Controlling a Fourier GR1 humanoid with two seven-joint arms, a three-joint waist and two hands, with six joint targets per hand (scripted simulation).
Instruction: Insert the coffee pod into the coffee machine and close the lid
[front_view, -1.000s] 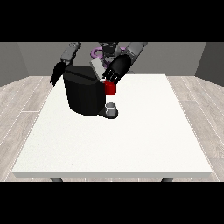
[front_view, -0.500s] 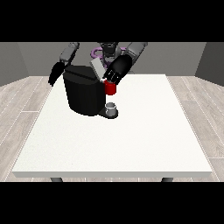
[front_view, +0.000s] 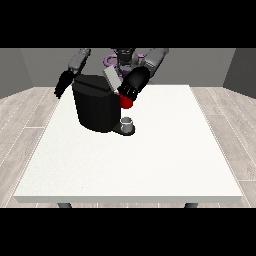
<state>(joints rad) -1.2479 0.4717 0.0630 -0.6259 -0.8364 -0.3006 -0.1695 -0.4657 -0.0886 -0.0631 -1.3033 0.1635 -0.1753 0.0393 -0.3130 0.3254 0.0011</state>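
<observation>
Front view: coffee machine (front_view: 95, 107) stands at the table's (front_view: 150, 160) ten o'clock, lid (front_view: 112, 80) raised. At its three o'clock the hand at the view's right (front_view: 132, 86) touches a red thing at the machine (front_view: 126, 102); finger state unclear. The hand at the view's left (front_view: 62, 85) hangs with straight fingers at the machine's ten o'clock. A grey thing (front_view: 127, 123) sits at its base.

The white table (front_view: 150, 165) bears a black coffee machine (front_view: 95, 107) at its far-left part.

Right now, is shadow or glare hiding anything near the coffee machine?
Front view: no glare on the white table; the black coffee machine and the dark hand at the view's right blend together, so their edges are hard to separate; the red thing at the machine stands out.
</observation>
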